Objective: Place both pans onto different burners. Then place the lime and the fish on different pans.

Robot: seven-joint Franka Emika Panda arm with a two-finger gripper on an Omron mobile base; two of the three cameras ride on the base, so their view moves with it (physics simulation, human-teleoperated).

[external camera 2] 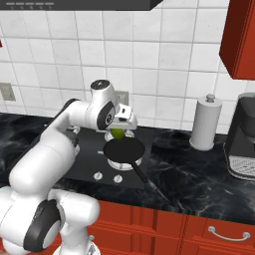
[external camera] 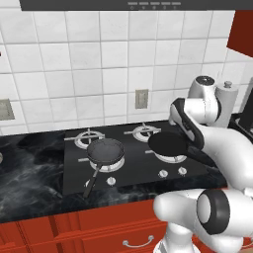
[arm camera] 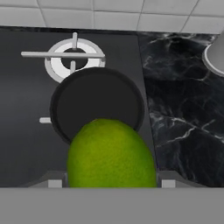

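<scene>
White arm's two-finger gripper (external camera 2: pixel 118 132) pinches the small round bright green lime (external camera 2: pixel 117 133) between its jaws, held in the air just above the plain black round frying pan (external camera 2: pixel 124 149); lime not touching the pan. In the hand view the lime (arm camera: pixel 111 153) sits close at the bottom, with the black pan (arm camera: pixel 97 105) right under it. That pan sits on the front right round silver-grey burner (external camera: pixel 170 157) of the black glass cooktop (external camera: pixel 74 170), its short handle pointing toward the front right corner of the cooktop. Second pan, grey-black round frying pan with long straight black handle (external camera: pixel 105 150), sits on the front left burner (external camera: pixel 109 165), handle running out toward the front left corner of the cooktop. Two back burners bare: back left burner (external camera: pixel 88 139), back right burner (arm camera: pixel 73 60). Small silver knobs (external camera: pixel 172 172) line the cooktop's front edge. White cylindrical paper towel roll (external camera 2: pixel 205 123) stands on the dark marble counter (external camera 2: pixel 199 172) by the back wall, right of the cooktop; dark coffee machine (external camera 2: pixel 243 139) at the counter's right edge
</scene>
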